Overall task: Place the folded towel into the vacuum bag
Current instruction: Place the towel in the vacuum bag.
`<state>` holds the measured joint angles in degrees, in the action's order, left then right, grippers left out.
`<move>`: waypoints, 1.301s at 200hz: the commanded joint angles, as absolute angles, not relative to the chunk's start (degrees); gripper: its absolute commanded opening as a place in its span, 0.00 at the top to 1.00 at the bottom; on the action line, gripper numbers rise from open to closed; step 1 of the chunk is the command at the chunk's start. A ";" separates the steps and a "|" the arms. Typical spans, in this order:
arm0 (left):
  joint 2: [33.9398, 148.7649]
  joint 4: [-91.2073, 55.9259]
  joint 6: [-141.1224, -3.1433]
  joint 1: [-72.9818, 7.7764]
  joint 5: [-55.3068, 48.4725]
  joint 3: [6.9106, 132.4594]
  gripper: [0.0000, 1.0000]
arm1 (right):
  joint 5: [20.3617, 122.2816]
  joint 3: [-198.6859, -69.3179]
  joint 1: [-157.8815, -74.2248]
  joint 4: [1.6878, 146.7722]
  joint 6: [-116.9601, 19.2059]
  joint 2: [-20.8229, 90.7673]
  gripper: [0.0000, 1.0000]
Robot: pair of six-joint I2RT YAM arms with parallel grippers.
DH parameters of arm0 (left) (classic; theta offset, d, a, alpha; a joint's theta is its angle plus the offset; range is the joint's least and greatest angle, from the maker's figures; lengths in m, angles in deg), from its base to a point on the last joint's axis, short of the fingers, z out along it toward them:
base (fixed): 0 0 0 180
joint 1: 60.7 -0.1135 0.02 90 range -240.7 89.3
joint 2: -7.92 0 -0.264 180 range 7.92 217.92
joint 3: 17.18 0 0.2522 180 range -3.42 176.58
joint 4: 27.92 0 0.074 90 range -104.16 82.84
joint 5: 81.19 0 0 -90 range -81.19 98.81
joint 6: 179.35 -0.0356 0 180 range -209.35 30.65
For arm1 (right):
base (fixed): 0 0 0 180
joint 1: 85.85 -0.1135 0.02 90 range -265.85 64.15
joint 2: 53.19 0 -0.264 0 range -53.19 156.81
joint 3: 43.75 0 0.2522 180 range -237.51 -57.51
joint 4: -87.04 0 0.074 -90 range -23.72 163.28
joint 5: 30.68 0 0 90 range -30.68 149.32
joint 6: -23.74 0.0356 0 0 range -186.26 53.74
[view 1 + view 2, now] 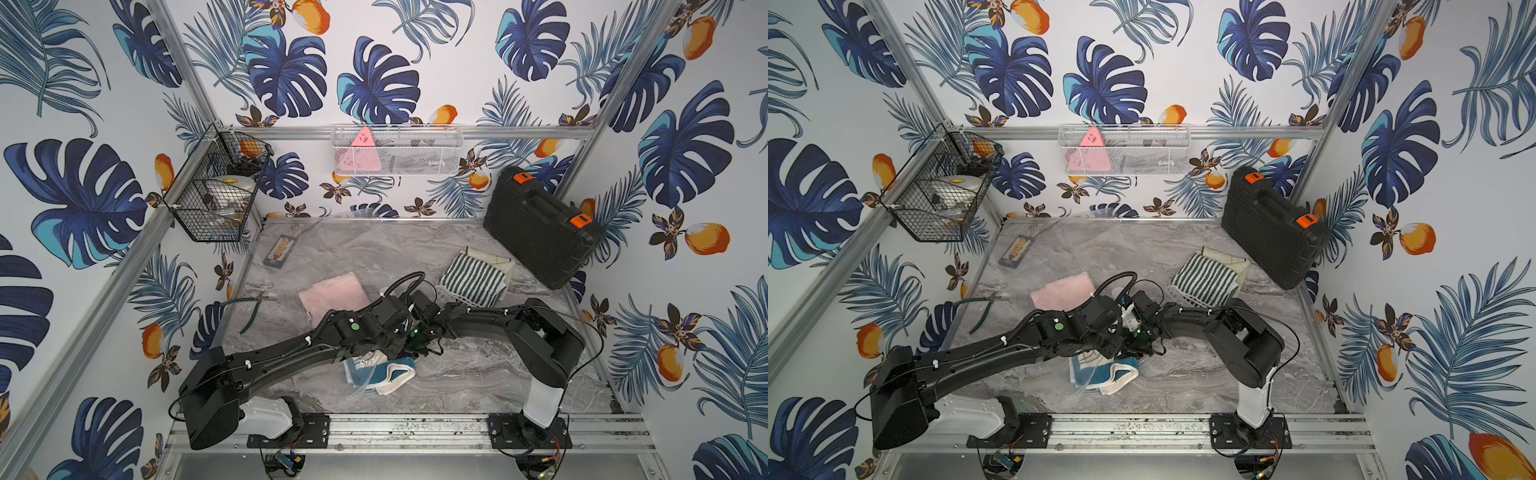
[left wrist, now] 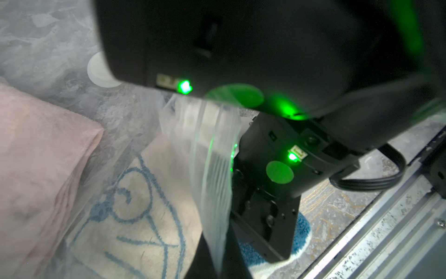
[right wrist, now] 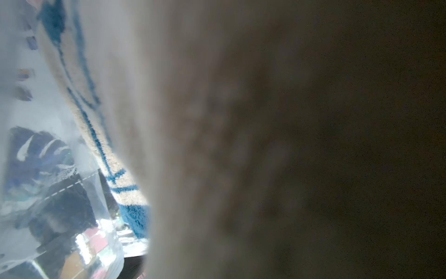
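Left gripper [image 2: 217, 251] clamped on vacuum bag [image 2: 207, 154] film, we hold its mouth up | right gripper [image 2: 263, 232], grip unclear, sits at folded towel [image 1: 380, 371] | towel lies partly inside, front-center, under both wrists

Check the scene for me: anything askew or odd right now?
Yes. The black case is tipped up against the right wall rather than lying flat. The blue towel lies rumpled at the bag mouth. The right wrist view is almost wholly blocked by cloth.
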<state>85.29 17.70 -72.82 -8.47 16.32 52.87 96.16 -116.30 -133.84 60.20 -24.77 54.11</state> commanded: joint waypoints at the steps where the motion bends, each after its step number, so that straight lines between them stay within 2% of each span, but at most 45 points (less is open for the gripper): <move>1: 86.22 10.89 -73.97 -8.27 11.54 53.59 1.00 | 101.01 -119.39 -134.81 65.03 -27.37 56.29 0.91; 49: 86.45 10.97 -75.08 -9.45 11.69 53.92 1.00 | 109.97 -116.54 -134.66 62.12 -35.08 52.59 0.97; 76: 88.22 9.51 -74.06 -9.37 9.64 54.31 1.00 | 110.05 -119.02 -134.85 67.55 -31.82 57.78 0.94; 94: 88.96 8.90 -72.87 -9.31 9.12 54.26 1.00 | 104.63 -122.11 -134.63 70.78 -27.31 60.98 0.82; 116: 88.31 8.43 -72.10 -9.37 8.99 53.47 1.00 | 99.76 -126.22 -134.50 71.17 -24.96 61.23 0.58; 137: 87.86 8.81 -72.47 -9.43 10.04 53.19 1.00 | 100.62 -127.51 -133.55 67.27 -26.22 60.61 0.30; 147: 87.50 8.95 -72.48 -9.63 10.71 53.12 1.00 | 101.49 -125.78 -132.92 66.30 -26.00 58.57 0.21; 160: 86.69 8.91 -72.02 -10.19 11.39 53.02 1.00 | 100.21 -123.02 -131.99 63.48 -26.03 54.24 0.15; 206: 85.74 5.85 -70.72 -11.39 12.57 52.04 1.00 | 95.72 -108.63 -126.75 53.07 -24.70 39.92 0.11; 260: 88.99 1.30 -69.45 -11.39 10.08 53.46 1.00 | 92.33 -98.33 -126.38 54.44 -12.79 26.79 0.14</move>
<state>88.15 4.17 -70.83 -11.21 11.58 52.59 95.09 -101.35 -126.47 53.84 -19.74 30.88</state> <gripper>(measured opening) 0.060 0.866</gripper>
